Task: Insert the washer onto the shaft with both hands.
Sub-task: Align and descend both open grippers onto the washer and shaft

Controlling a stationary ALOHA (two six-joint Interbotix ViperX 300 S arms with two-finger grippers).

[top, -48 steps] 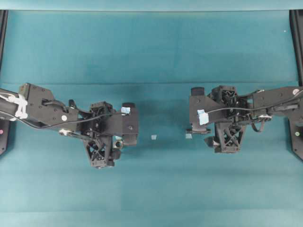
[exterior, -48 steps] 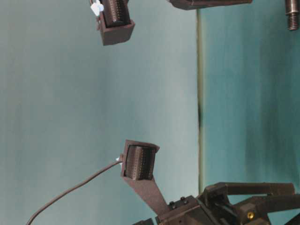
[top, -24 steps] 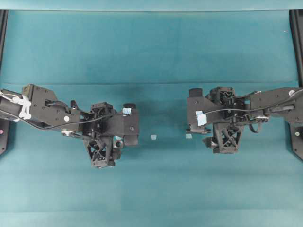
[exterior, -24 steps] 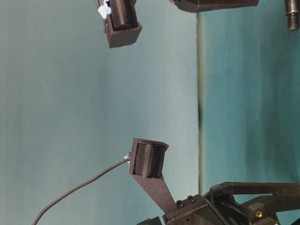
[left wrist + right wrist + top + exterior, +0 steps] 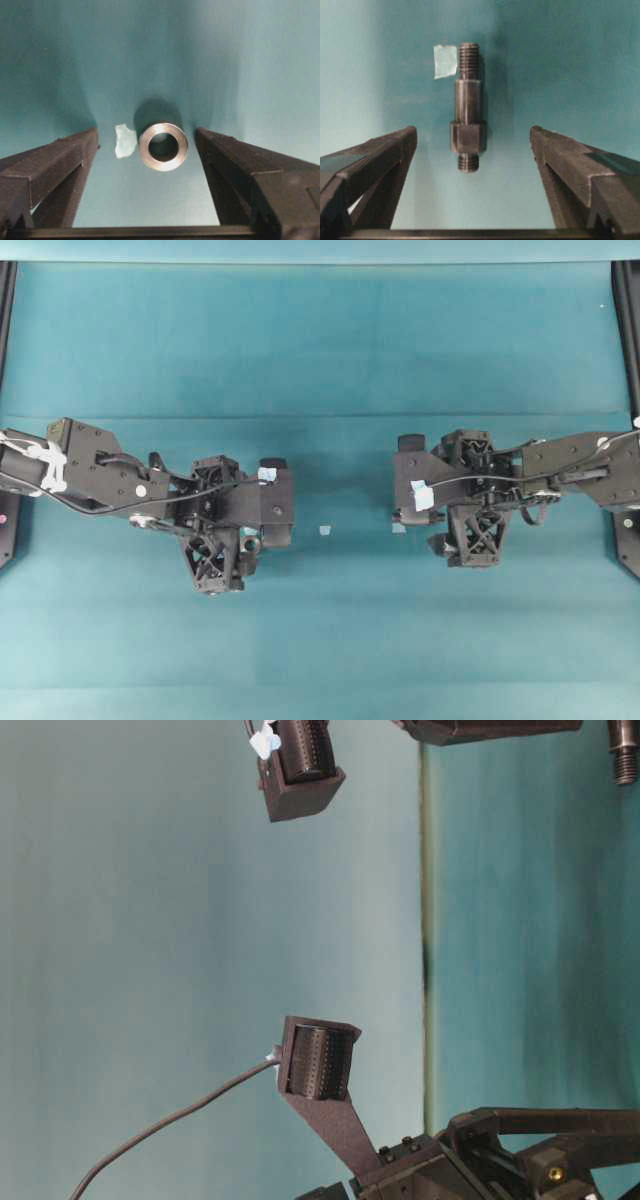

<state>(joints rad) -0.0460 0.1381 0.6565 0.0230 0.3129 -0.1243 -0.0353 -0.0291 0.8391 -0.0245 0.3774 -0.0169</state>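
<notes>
Washer (image 5: 163, 146) lies flat on the teal table cover (image 5: 240, 60), hole facing up, between the two black fingers (image 5: 47, 167) of the left gripper (image 5: 232, 558), nearer the right one, touching neither. A scrap of pale blue tape (image 5: 125, 140) sits just beside it at its 9 o'clock, with a thin gap between the two. The left claw stands wide apart and holds nothing.

Over on the other side, the shaft (image 5: 468, 122) lies on the cover, lengthwise along the 12-to-6 line of the right wrist view, a threaded tip at each end and a thicker hexagonal collar toward 6 o'clock. A second square of pale blue tape (image 5: 445, 61) lies at 10 o'clock from the shaft's middle, its edge close against the upper threaded end. The right gripper (image 5: 452, 523) is likewise spread wide, its fingers (image 5: 580, 170) flanking the shaft's lower end at 3 and 9 o'clock without contact.

From overhead both arms face each other across the middle, well apart. One more small tape square (image 5: 324, 530) lies between them on open cloth, and another (image 5: 398, 528) just beside the right gripper at its 9 o'clock.
</notes>
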